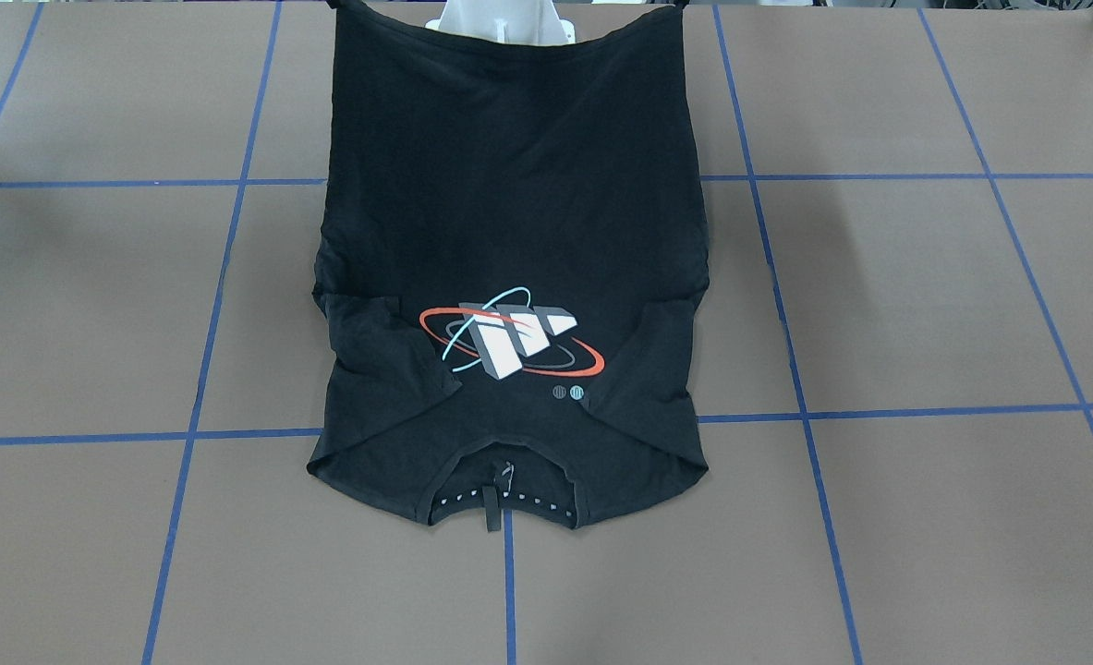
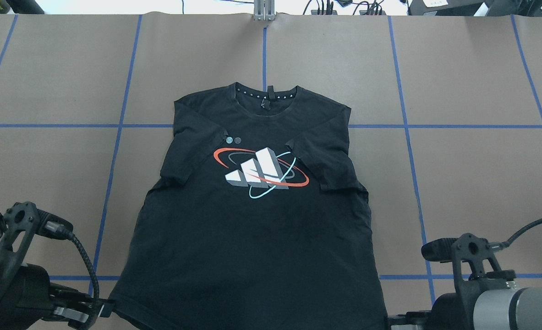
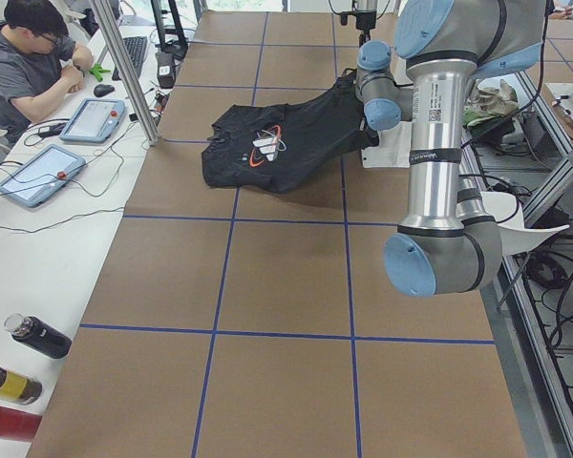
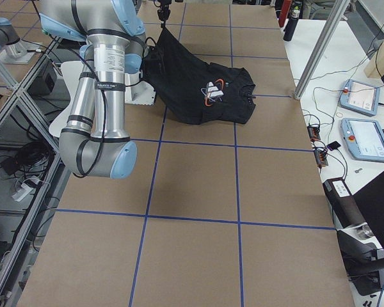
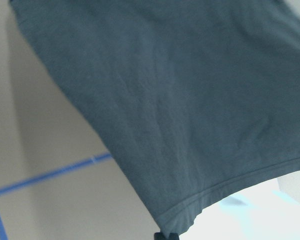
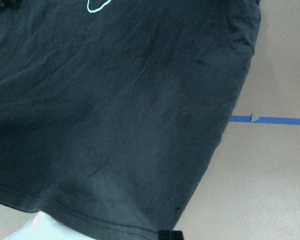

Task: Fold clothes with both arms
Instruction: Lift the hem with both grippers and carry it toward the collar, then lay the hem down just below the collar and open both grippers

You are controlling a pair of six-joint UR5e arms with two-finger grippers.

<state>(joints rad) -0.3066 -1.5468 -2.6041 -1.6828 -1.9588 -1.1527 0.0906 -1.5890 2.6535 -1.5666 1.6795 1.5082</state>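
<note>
A black T-shirt (image 2: 252,238) lies face up near the middle of the brown table (image 2: 472,174), its collar (image 2: 265,94) pointing away from the robot and its orbit-style logo (image 2: 261,173) showing on the chest. Both short sleeves, one on the robot's left (image 2: 193,146) and one on its right (image 2: 328,160), are turned in over the chest, so the shirt reads as a long narrow panel.

The hem end is raised off the table toward the robot, stretched between two corners. The left gripper (image 2: 102,310) is clamped on the hem corner on its side. The right gripper (image 2: 392,320) pinches the opposite corner. Each wrist view shows a dark fingertip at the very edge of the hem.

By the look of it, the sleeve folds are done. The lengthwise fold, bringing the hem up toward the collar, appears to be in hand but not yet laid down, and any further halving remains.

The count is one shirt, two folded-in sleeves, two arms, the left arm (image 3: 439,172) and the right arm (image 4: 99,96), and two grippers. Blue tape lines (image 2: 115,160) divide the table into squares. At a side bench, a seated person (image 3: 29,67) works beside two tablets (image 3: 94,119).
</note>
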